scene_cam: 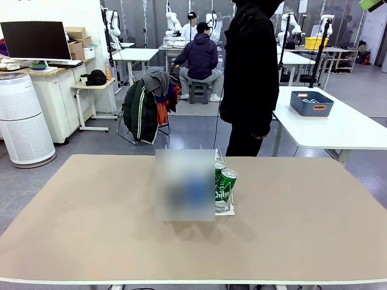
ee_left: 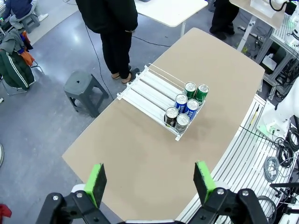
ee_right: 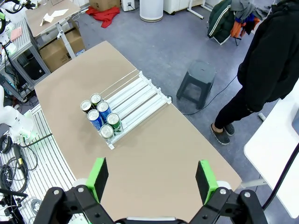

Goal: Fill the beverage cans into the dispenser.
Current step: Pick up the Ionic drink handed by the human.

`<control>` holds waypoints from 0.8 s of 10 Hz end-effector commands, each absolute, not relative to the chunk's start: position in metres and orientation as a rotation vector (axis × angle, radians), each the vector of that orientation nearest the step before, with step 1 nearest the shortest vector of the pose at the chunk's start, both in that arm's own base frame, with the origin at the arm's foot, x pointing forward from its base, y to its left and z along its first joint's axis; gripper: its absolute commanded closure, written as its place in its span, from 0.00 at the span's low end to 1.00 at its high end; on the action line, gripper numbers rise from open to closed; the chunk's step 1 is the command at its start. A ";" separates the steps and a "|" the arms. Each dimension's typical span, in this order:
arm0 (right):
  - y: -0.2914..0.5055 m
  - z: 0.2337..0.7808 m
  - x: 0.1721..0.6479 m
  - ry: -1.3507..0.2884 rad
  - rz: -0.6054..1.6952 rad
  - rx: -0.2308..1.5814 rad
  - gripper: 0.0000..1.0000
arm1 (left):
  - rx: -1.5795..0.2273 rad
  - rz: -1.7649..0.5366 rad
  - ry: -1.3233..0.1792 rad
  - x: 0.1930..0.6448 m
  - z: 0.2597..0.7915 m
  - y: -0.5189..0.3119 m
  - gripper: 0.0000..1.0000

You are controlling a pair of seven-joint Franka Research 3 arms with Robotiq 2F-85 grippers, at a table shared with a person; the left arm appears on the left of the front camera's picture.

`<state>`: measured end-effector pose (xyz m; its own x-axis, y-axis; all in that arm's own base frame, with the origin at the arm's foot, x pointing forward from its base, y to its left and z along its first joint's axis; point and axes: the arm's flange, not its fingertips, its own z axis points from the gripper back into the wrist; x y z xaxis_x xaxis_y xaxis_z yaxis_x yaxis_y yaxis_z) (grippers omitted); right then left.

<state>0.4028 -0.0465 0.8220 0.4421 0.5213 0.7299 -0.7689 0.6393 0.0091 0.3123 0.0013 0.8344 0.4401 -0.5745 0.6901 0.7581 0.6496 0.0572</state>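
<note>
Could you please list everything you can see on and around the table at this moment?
dispenser: one, white and clear, middle of the table, far part of its lanes bare
green cans: two, green, one outer lane, at the robot-side end
blue cans: two, blue, middle lane, same end
dark cans: two, dark patterned, other outer lane, same end
table: one, tan, under the dispenser
stool: one, grey, on the floor beyond the table's far edge
blue bin: one, blue, on a white side table behind
person: one, dark clothes, standing at the far side
left gripper: one, black with green pads, open, above the table
right gripper: one, black with green pads, open, above the table
</note>
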 end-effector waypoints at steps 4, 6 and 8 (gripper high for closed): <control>-0.047 0.821 0.402 -0.760 0.822 0.369 0.00 | -0.283 -0.844 -0.741 0.312 0.835 0.001 0.00; -0.047 0.821 0.402 -0.760 0.822 0.369 0.00 | -0.283 -0.844 -0.741 0.312 0.835 0.001 0.00; -0.047 0.821 0.402 -0.760 0.822 0.369 0.00 | -0.283 -0.844 -0.741 0.312 0.835 0.001 0.00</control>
<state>0.4028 -0.0465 0.8220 0.4421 0.5213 0.7299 -0.7689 0.6393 0.0091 0.3123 0.0015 0.8344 0.4407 -0.5742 0.6900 0.7575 0.6503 0.0574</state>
